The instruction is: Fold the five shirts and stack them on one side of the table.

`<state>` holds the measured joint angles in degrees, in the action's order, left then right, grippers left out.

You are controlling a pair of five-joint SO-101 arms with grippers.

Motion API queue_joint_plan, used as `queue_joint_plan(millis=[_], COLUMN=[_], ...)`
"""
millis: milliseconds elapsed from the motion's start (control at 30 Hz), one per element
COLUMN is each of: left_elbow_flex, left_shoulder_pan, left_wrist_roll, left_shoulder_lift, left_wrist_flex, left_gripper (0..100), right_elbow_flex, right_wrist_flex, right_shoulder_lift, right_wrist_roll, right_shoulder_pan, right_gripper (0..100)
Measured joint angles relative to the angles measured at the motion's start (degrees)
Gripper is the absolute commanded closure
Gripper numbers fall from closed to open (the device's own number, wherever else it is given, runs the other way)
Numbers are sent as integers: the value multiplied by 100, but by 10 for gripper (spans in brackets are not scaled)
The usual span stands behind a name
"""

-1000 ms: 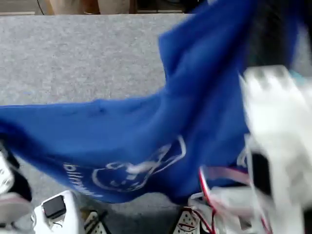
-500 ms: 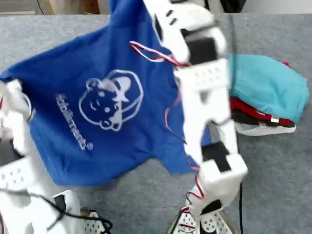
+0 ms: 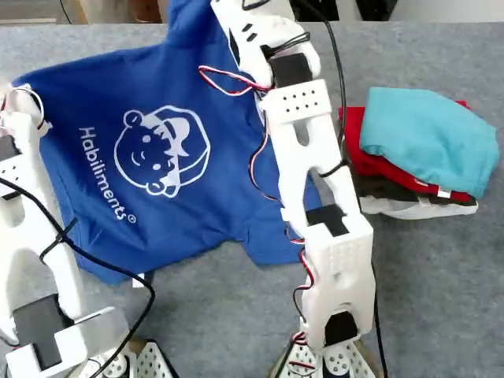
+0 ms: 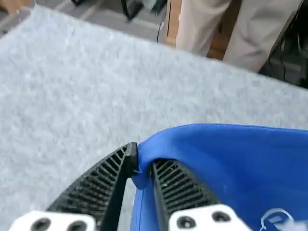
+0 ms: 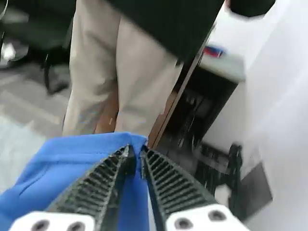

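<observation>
Grey felt bench (image 3: 441, 299): blue shirt (image 3: 157, 181) spread over its left half, edges pinched by the closed left tool (image 4: 139, 166) and right tool (image 5: 136, 156); folded stack (image 3: 417, 150) near right edge; floor (image 4: 96, 17) beyond far edge.

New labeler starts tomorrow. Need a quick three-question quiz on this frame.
1. True or false: the left gripper is shut on the edge of the blue cotton T-shirt with a white cartoon print.
2. Multiple choice: the right gripper has its fingers A) open and empty, B) shut on the blue T-shirt, C) shut on a folded shirt.
3. Short answer: what colour is the top shirt on the stack of folded shirts?

Key: 1 true; 2 B; 3 teal.
</observation>
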<state>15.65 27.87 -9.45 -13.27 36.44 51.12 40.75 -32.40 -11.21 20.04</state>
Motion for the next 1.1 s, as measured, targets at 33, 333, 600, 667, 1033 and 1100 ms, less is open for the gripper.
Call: queue_joint_plan(millis=[33,333,600,667,1033,1100], left_elbow_flex=[-35,53,2101,2743,4571,4695], left_shoulder_pan=[-18,-316,-431,-440,-440,-440], left_wrist_roll=[-105,-897,-958,-958,-1055,-1213], left_shoulder_lift=[0,-686,-2462,-2796,-3165,-3191], left_wrist_flex=[237,2848,2980,2945,2884,2910], left_gripper=[981,981,981,981,981,981], right_elbow_flex=[97,1029,1547,1415,-2602,-3622], right_wrist_flex=[413,4290,6057,6075,5468,5002], right_shoulder_lift=[0,0,9,105,2374,2813], right_wrist_roll=[-123,-2629,-3059,-3059,-3112,-3112], right_shoulder_pan=[0,-9,-237,-352,-35,-62], right_gripper=[997,997,997,997,997,997])
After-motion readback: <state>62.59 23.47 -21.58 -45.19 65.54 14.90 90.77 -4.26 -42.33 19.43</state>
